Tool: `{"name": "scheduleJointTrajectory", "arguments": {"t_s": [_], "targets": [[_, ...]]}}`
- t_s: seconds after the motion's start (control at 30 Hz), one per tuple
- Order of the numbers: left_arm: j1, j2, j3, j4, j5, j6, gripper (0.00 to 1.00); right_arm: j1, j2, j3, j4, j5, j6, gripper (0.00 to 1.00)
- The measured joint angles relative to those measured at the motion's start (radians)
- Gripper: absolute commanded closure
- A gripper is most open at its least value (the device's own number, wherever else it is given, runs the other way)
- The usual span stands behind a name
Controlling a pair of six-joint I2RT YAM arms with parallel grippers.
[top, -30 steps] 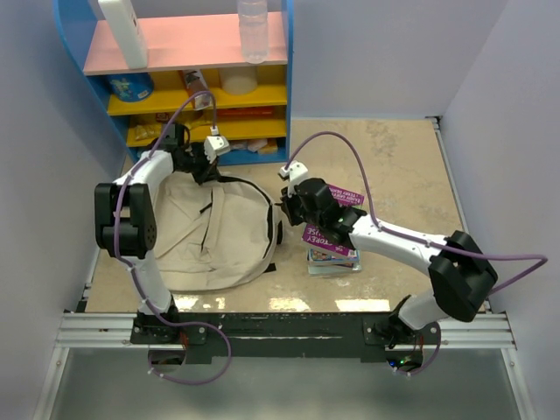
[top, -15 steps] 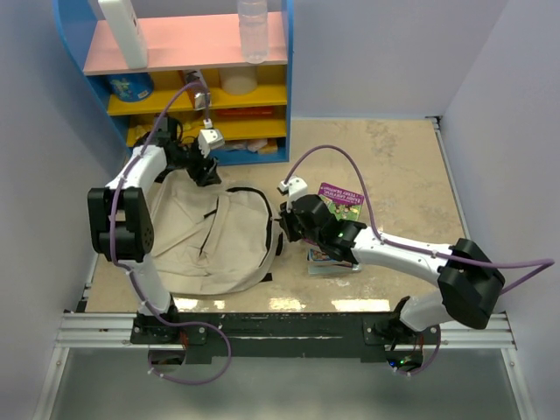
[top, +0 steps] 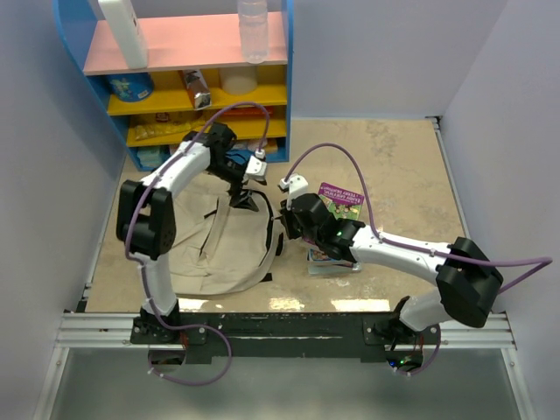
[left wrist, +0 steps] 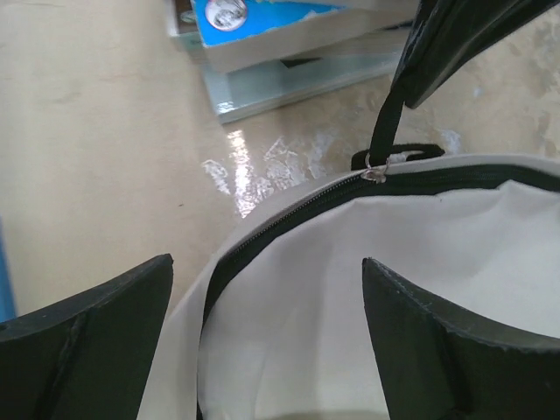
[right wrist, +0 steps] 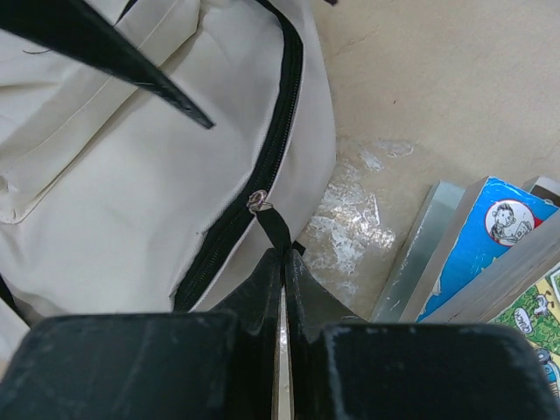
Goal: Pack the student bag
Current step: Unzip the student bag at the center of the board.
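The student bag (top: 197, 249) is a cream fabric backpack lying flat on the floor at the left. Its black zipper (right wrist: 262, 166) runs along the right edge. My right gripper (right wrist: 284, 254) is shut on the black zipper pull strap (right wrist: 273, 226) at that edge, also seen as the right gripper (top: 284, 223) from above. My left gripper (top: 248, 199) hovers open over the bag's upper right corner, just left of the right gripper. In the left wrist view its fingers (left wrist: 437, 341) straddle cream fabric (left wrist: 350, 289) with nothing between them.
A stack of books (top: 334, 255) lies right of the bag, with a purple book (top: 341, 196) behind the right arm. The blue and yellow shelf unit (top: 188, 83) stands at the back left, holding bottles and small items. Walls close in on both sides.
My left gripper opened, let go of the bag's top edge and swung right across the bag toward the right gripper. The right gripper kept its hold on the zipper pull strap.
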Motion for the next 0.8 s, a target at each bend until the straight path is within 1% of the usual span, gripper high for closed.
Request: {"name": "scheduleJointTrajectory", "arguments": {"t_s": [0.1, 0.17, 0.23, 0.33, 0.5, 0.57, 0.6, 0.67, 0.7, 0.77, 0.8], "targets": [[-0.019, 0.127, 0.099, -0.066, 0.005, 0.093, 0.07, 0.000, -0.001, 0.000, 0.000, 0.000, 0.001, 1.00], [-0.016, 0.177, 0.141, -0.100, 0.006, 0.156, 0.07, 0.000, -0.002, 0.000, 0.000, 0.001, 0.001, 1.00], [-0.012, 0.191, 0.155, -0.132, 0.005, 0.214, 0.08, 0.000, -0.003, 0.000, 0.000, 0.001, 0.001, 1.00], [-0.016, 0.191, 0.164, -0.165, 0.000, 0.276, 0.12, 0.000, -0.003, 0.000, 0.001, 0.000, 0.001, 1.00], [-0.039, 0.191, 0.166, -0.175, -0.008, 0.328, 0.18, 0.000, -0.003, 0.005, 0.003, -0.001, 0.001, 1.00], [-0.054, 0.192, 0.166, -0.180, -0.017, 0.344, 0.23, 0.000, -0.003, 0.011, 0.003, -0.001, 0.001, 1.00], [-0.063, 0.193, 0.168, -0.185, -0.025, 0.356, 0.30, 0.000, -0.003, 0.013, 0.003, -0.001, 0.001, 1.00], [-0.079, 0.198, 0.172, -0.198, -0.037, 0.373, 0.41, 0.000, -0.003, 0.016, 0.004, -0.001, 0.001, 1.00], [-0.085, 0.201, 0.174, -0.205, -0.045, 0.383, 0.58, 0.000, -0.003, 0.016, 0.003, -0.001, 0.001, 1.00], [-0.092, 0.208, 0.182, -0.224, -0.058, 0.395, 0.73, 0.000, -0.003, 0.017, 0.003, -0.001, 0.001, 1.00], [-0.093, 0.211, 0.185, -0.228, -0.064, 0.404, 0.86, 0.000, -0.003, 0.017, 0.003, -0.001, 0.001, 1.00]]}}
